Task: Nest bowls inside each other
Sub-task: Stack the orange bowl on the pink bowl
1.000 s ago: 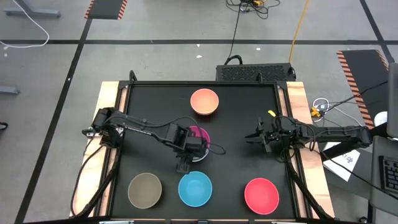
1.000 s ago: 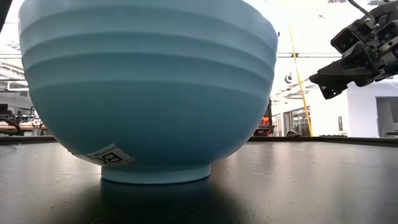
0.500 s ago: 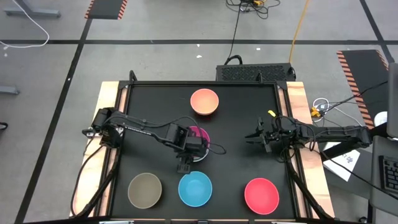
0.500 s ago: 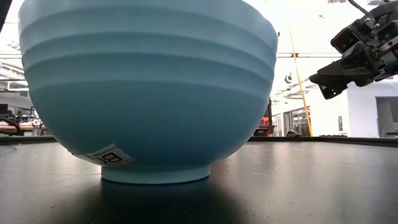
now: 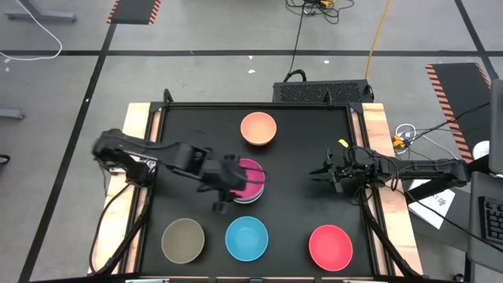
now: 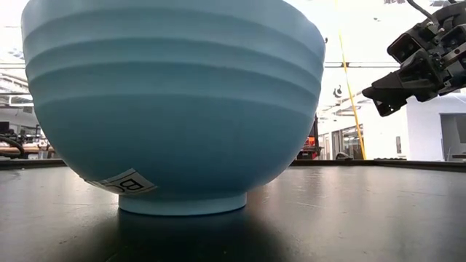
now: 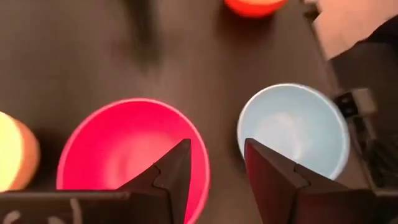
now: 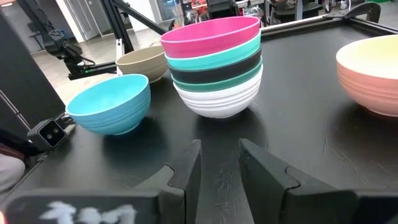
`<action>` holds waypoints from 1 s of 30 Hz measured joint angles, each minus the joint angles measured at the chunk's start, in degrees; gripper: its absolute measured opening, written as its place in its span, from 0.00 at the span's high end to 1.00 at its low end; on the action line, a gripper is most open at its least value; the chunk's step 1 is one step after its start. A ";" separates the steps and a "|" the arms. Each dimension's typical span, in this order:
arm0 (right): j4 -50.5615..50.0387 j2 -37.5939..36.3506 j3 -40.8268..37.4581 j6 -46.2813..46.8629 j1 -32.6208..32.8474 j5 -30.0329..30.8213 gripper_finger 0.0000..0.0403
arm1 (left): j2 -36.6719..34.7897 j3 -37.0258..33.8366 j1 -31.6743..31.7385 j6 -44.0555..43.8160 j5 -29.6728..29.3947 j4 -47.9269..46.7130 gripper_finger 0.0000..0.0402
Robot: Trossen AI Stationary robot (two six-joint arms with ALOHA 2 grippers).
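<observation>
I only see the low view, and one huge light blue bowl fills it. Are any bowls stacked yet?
Observer: Yes. Behind it a stack stands mid-table, magenta bowl on top.
Operator: And loose ones?
Observer: Four: peach bowl, olive bowl, red bowl, your light blue bowl.
Operator: Which tool is near the stack?
Observer: The left tool, open, above the magenta bowl's rim; the right tool hovers near the right edge.
</observation>
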 joint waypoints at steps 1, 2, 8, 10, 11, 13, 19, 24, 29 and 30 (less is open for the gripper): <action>0.00 -0.02 0.00 0.00 -0.02 0.00 0.75 | -1.59 0.00 -0.80 0.08 -1.02 -0.47 0.61; -0.03 -0.02 0.01 0.00 0.00 0.00 0.75 | -3.11 0.00 -1.66 0.15 -2.58 -0.74 0.61; -0.09 0.00 0.00 0.02 -0.01 0.02 0.75 | -12.33 -7.04 -10.03 -3.07 -19.70 2.37 0.60; -0.07 -0.02 0.00 -0.09 0.00 0.02 0.75 | -15.57 -12.26 -12.75 -3.56 -24.26 4.96 0.60; -0.05 0.00 0.02 -0.28 -0.02 0.02 0.75 | -17.37 -15.42 -13.95 -3.53 -26.24 8.26 0.60; 0.27 -0.02 0.00 -0.71 -0.02 0.00 0.75 | -21.33 -22.48 -16.02 -2.05 -29.01 15.97 0.60; 0.79 -0.02 0.00 -0.67 0.00 0.00 0.75 | -34.61 -45.97 -16.11 -0.35 -27.80 43.35 0.60; 0.93 0.00 0.01 -0.44 -0.01 0.00 0.75 | -43.21 -61.88 -11.87 2.48 -21.35 57.45 0.60; 2.11 0.00 0.02 -0.70 -0.03 0.00 0.75 | -49.03 -70.08 -4.91 6.47 -9.99 61.22 0.60; 2.12 -0.02 0.01 -0.73 -0.04 0.00 0.75 | -49.46 -71.02 -3.58 8.11 -6.35 61.63 0.60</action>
